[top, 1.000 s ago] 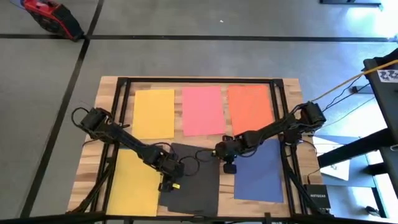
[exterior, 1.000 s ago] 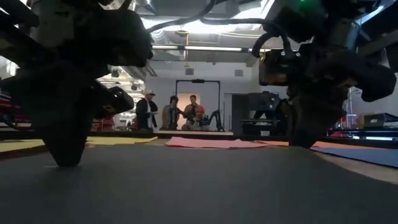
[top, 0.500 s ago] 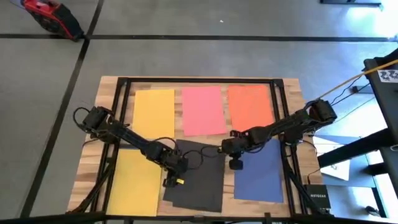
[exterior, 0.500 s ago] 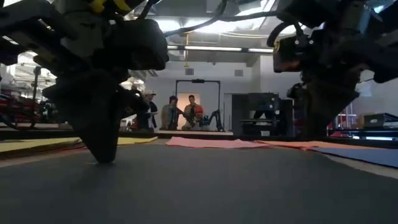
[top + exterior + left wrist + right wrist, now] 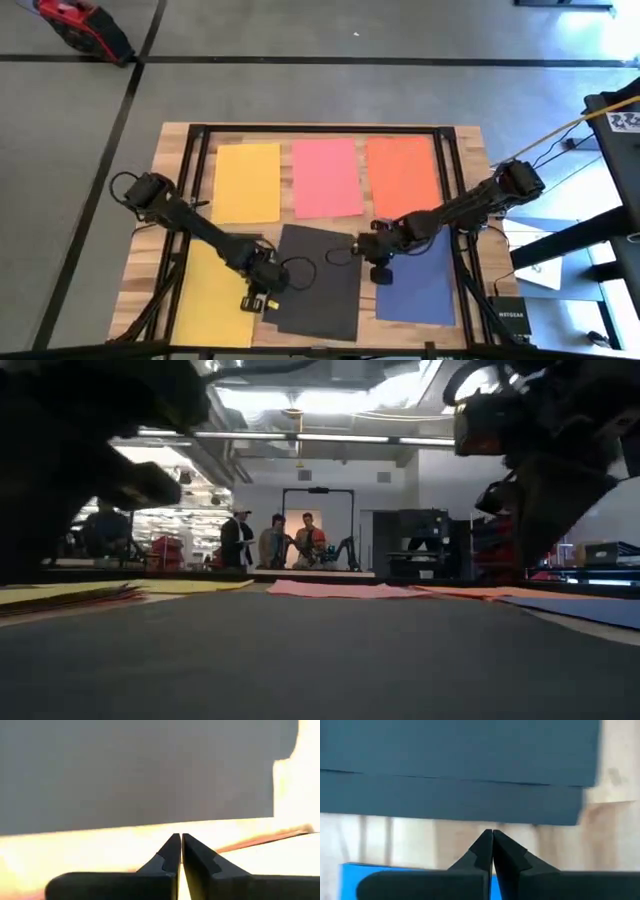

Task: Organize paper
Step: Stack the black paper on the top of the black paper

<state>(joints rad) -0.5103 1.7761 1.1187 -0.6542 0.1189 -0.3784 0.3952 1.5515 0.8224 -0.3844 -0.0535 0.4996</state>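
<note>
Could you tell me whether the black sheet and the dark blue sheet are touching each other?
Apart. In the right wrist view, a strip of bare tabletop shows between the black sheet and the dark blue sheet, ahead of the shut right claw.

A pale wooden desk [image 5: 470, 140] with a dark metal frame stands on a grey floor [image 5: 330, 90] crossed by dark lines. A red object [image 5: 85, 25] lies on the floor beyond the desk's far left corner. In the low view, bright ceiling lights [image 5: 300, 400] shine over a white back wall with a dark-framed doorway [image 5: 318, 525], where three people [image 5: 275, 545] stand near dark equipment racks [image 5: 425, 545].
</note>
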